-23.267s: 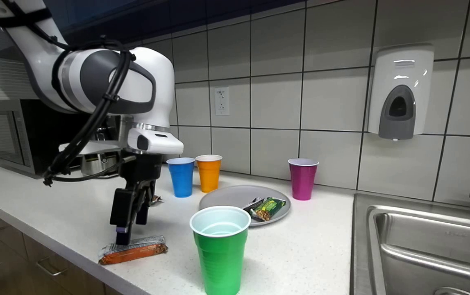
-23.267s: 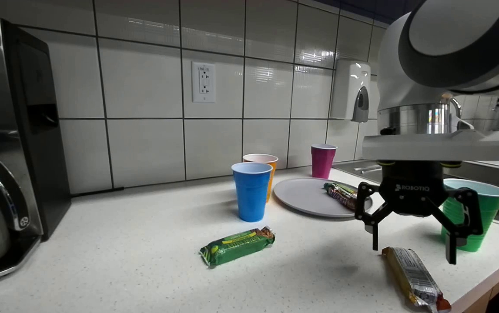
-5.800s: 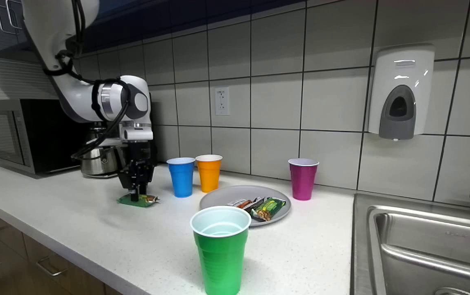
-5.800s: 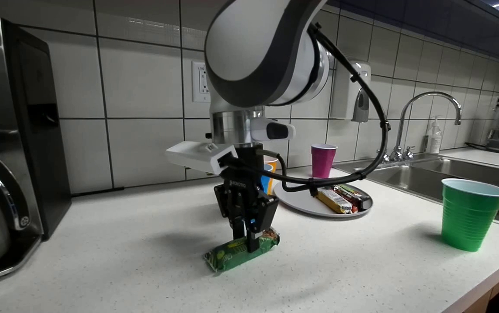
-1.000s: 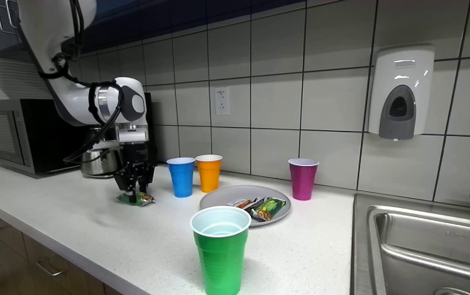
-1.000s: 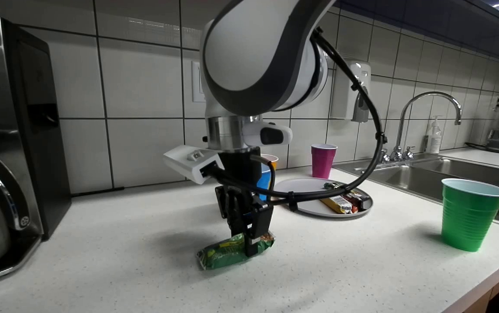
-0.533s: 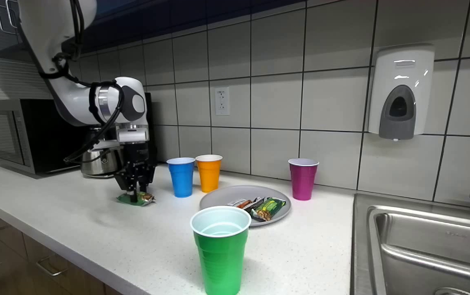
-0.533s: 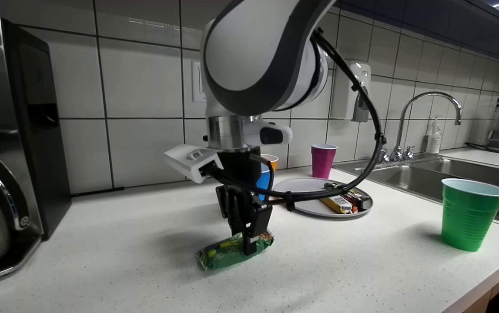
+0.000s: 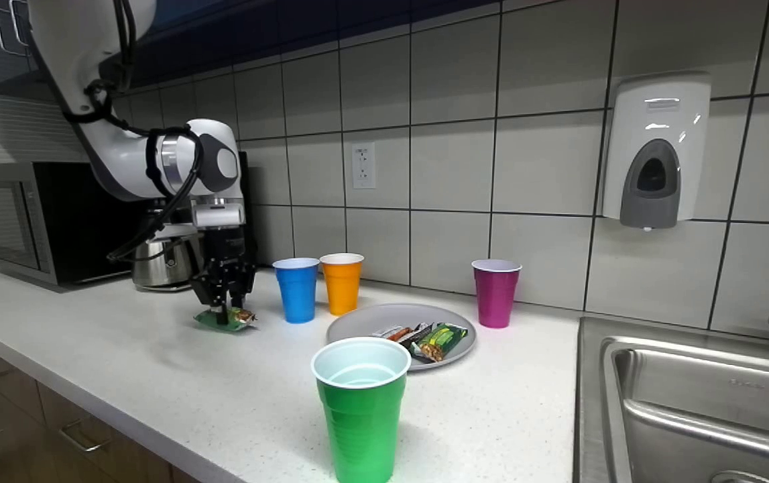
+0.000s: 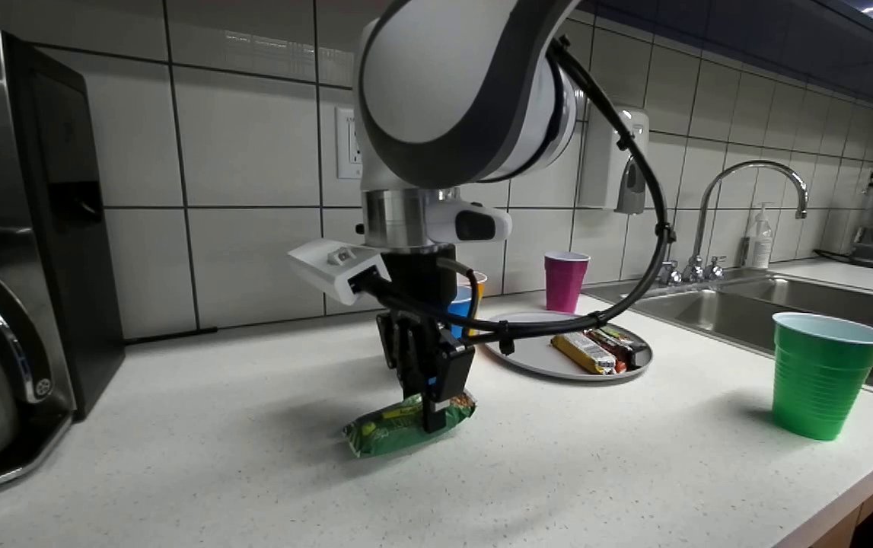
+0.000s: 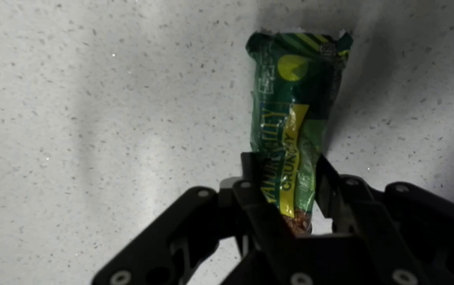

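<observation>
Black two-fingered claw [image 11: 285,162] is clamped across a crinkly, shiny-wrapped green oblong snack bar [image 11: 294,118] reading "NATURE VALLEY" and "CRUNCHY", low over the speckled white countertop [image 11: 132,118]. Further out there's a smooth round gray plate [image 9: 374,320] with more wrapped bars [image 10: 588,352].

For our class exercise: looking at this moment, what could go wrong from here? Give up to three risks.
1. The fingers hold the green bar nearer one end, so it may tilt or twist.
2. Its glossy wrapper might slide between them.
3. The blue cup stands nearby on the counter; a sideways swing could tip it.
</observation>
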Available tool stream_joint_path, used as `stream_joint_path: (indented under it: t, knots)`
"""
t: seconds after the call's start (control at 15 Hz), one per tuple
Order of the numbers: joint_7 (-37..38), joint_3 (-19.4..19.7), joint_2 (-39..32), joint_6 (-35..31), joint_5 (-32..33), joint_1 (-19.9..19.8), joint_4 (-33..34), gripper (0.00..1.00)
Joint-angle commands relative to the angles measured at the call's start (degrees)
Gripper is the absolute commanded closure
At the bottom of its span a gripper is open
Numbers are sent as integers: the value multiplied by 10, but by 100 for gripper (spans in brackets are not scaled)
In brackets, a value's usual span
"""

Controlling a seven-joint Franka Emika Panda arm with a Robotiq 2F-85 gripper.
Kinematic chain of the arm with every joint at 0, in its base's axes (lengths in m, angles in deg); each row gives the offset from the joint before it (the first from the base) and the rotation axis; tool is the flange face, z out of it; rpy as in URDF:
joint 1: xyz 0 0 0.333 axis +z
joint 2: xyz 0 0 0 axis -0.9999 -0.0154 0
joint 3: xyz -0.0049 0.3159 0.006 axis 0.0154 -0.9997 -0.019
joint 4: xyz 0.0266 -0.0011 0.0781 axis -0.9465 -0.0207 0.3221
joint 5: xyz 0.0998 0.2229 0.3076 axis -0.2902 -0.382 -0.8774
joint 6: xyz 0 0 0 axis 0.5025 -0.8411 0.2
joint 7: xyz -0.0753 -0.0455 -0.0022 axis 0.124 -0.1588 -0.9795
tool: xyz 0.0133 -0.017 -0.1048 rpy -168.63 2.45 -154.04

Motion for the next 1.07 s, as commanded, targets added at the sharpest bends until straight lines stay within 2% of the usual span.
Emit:
stream_joint_path:
  t: [0.0, 1.0]
  knots:
    - [-16, -6, 38, -10, 8, -7, -29, 88]
    - [-133, -7, 106, 12, 7, -43, -87, 88]
